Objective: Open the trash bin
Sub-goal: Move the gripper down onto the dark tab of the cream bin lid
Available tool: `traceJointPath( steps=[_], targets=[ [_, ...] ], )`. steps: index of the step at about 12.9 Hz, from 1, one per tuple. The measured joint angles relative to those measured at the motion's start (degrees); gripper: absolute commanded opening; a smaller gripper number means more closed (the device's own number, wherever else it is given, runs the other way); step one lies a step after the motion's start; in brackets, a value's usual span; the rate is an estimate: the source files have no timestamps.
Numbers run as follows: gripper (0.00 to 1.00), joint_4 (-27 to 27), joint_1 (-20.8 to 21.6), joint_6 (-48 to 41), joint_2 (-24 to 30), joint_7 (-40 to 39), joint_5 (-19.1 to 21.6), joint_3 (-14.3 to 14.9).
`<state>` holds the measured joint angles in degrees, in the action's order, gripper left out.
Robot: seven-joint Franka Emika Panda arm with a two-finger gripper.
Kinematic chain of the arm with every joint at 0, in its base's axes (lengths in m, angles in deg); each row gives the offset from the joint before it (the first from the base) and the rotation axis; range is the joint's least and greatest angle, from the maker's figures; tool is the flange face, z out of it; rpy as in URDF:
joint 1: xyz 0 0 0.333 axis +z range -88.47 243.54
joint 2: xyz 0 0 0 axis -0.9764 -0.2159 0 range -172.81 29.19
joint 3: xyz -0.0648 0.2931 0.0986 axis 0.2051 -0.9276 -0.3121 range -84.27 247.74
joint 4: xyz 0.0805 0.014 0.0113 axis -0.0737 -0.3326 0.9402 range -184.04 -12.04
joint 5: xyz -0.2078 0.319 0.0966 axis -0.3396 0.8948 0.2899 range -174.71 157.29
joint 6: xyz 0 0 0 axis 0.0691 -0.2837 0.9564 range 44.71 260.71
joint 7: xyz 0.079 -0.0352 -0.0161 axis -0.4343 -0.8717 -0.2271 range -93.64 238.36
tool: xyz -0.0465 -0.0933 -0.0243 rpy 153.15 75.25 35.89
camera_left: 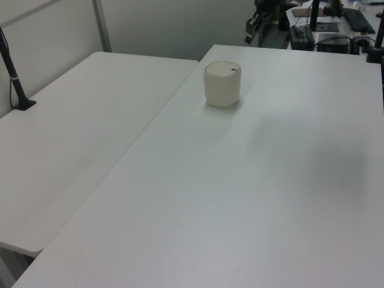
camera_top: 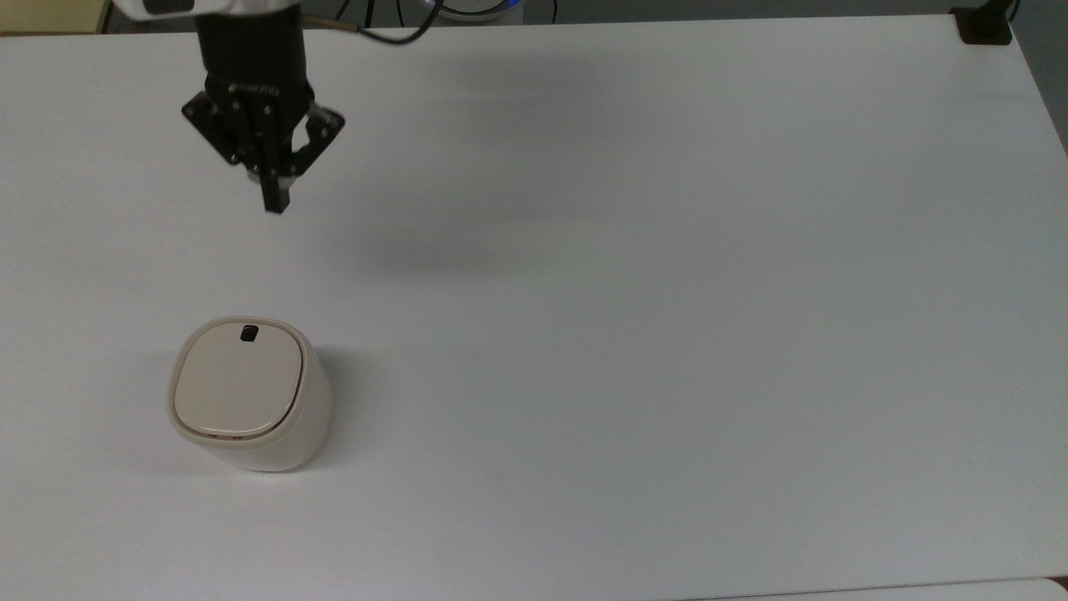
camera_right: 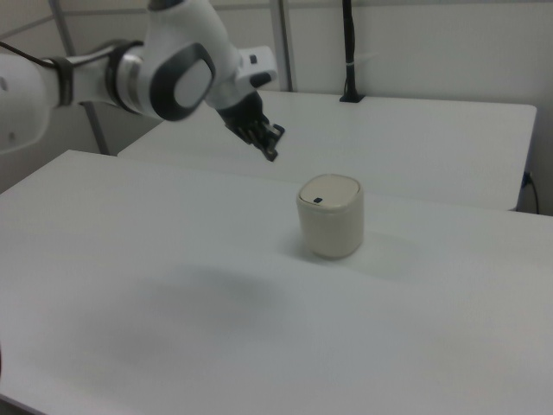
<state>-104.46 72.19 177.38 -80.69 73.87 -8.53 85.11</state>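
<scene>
Overhead, gripper (camera_top: 275, 203) (pinched) pointing down

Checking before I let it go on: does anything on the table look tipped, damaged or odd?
Nothing stands out. The trash bin stands upright on the white table with its lid shut flat. The gripper hangs above the table, apart from the bin, fingers together.

No text can be read (lettering on the claw (camera_top: 275, 203) is illegible).

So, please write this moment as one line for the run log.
task: open trash bin | gripper: shut, empty, above table, apart from trash bin | lid: closed | black button: not pressed
</scene>
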Motion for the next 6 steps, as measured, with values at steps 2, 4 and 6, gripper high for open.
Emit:
traceJointPath(
  steps=[2,4,6],
  targets=[
    [0.02,-0.07,-1.01,6.43,-4.00,2.00,0.00,0.00],
    [0.02,-0.08,-1.83,12.84,-7.47,3.80,0.00,0.02],
    [0.02,-0.06,-2.17,17.21,-10.07,5.56,0.00,0.35]
  ],
)
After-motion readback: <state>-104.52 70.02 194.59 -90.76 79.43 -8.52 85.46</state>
